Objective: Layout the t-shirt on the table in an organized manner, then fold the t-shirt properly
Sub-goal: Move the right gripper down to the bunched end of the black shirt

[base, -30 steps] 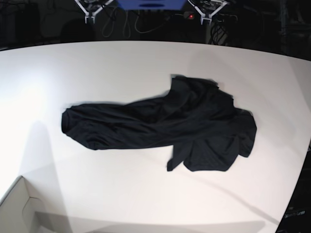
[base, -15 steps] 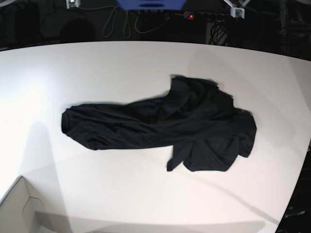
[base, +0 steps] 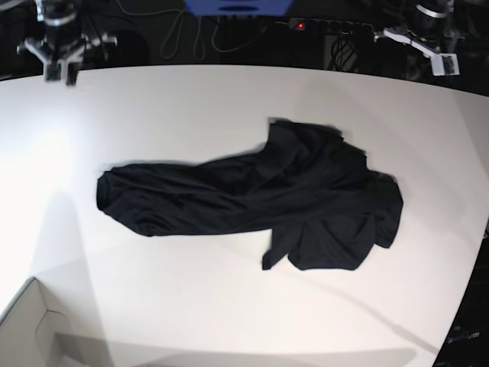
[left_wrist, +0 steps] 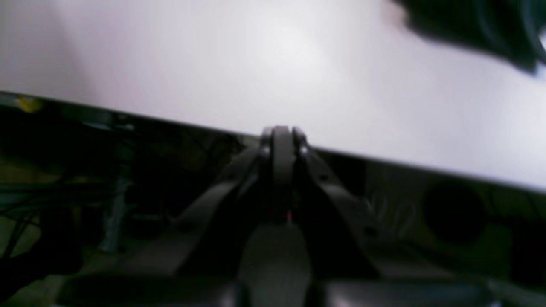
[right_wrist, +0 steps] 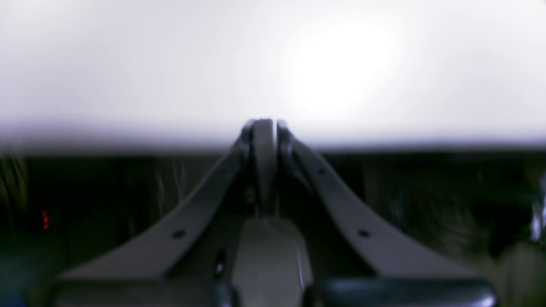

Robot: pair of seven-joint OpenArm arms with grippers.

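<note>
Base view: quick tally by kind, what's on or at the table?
t-shirt, black: 1
cardboard box corner: 1
pincers, left pincer and right pincer: 2
table, white: 1
Total: 5

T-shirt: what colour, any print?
Plain black t-shirt, no print visible; base view shows it best.

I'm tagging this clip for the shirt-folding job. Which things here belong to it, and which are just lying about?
Part of the job:
- t-shirt, black, lying crumpled
- table, white
- left gripper and right gripper, both shut and empty

Just lying about:
- cardboard box at the near corner
- cables behind the table
</note>
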